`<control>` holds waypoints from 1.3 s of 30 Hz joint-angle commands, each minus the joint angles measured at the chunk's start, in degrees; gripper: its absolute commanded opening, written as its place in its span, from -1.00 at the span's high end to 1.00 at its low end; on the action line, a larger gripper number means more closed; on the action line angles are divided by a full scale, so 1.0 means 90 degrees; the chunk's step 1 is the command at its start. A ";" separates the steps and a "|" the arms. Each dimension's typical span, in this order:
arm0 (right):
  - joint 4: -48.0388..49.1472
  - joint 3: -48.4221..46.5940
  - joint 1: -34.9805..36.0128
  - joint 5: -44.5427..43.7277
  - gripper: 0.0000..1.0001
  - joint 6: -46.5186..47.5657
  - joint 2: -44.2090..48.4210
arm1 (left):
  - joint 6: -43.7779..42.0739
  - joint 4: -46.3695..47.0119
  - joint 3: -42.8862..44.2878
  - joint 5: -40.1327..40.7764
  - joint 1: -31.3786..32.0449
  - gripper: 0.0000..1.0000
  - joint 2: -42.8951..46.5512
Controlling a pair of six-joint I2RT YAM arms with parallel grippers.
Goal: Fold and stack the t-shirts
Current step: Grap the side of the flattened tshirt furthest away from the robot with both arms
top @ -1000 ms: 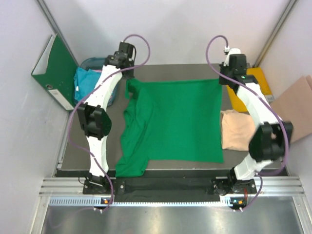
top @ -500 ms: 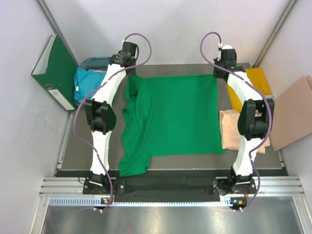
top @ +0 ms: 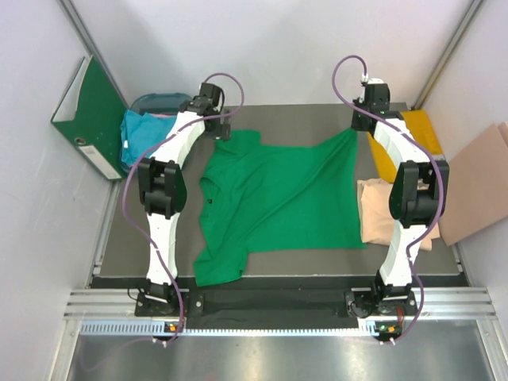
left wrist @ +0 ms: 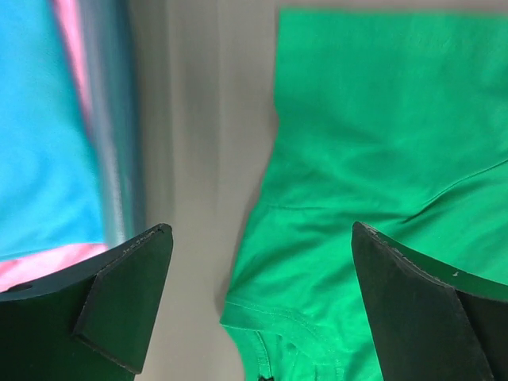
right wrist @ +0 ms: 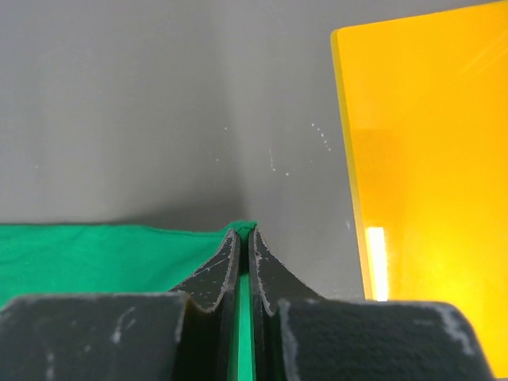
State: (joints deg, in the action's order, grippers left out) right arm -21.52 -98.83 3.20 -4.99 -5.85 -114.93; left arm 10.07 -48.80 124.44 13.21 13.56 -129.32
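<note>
1. One ribbed silver rail runs across the near edge; beyond it lies the matte dark grey table.
2. One green t-shirt, soft cotton knit, is spread mid-table. It lies mostly flat with its collar to the left. One sleeve reaches close to the near edge. Long diagonal creases run toward its far-right corner.
3. One beige t-shirt is folded into a soft rounded rectangle. It sits at the table's right side, just beside the green hem, partly behind the right arm.
4. One cardboard sheet, flat, brown and stiff, lies off the table to the right.
5. The left gripper has its dark wedge-shaped fingers spread wide and holds nothing. It hangs over the green t-shirt's far-left sleeve and stitched hem.
6. The right gripper has its scuffed black fingers pressed together. A thin strip of green cloth is pinched between them at the shirt's far-right corner.
7. One yellow folder, flat and glossy, lies at the far right of the table just beside that corner.
8. One tub, rounded and blue-grey, stands at the far left. The crumpled teal-blue t-shirt spills over its rim. A sliver of the pink t-shirt shows against the teal.
9. One ring binder, stiff and dark green with a white spine, leans against the left wall.
</note>
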 commanded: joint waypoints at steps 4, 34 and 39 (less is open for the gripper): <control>0.0437 0.0218 -0.0043 0.0349 1.00 -0.0122 0.0163 | 0.0053 0.0509 0.0723 -0.0335 -0.0081 -0.98 -0.0620; 0.0819 0.0199 -0.0004 0.0780 1.00 -0.0327 -0.0257 | 0.2310 0.1965 0.1905 -0.2943 -0.0677 1.00 -0.3005; 0.0809 0.0277 0.0006 0.0818 1.00 -0.0395 -0.0169 | 0.2037 0.2062 0.1769 -0.2485 -0.0687 1.00 -0.2294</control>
State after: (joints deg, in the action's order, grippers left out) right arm -15.62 -94.19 3.25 1.45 -8.16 -117.82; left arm 30.30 -28.75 140.88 -11.99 7.33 -154.26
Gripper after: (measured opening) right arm 0.017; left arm 0.023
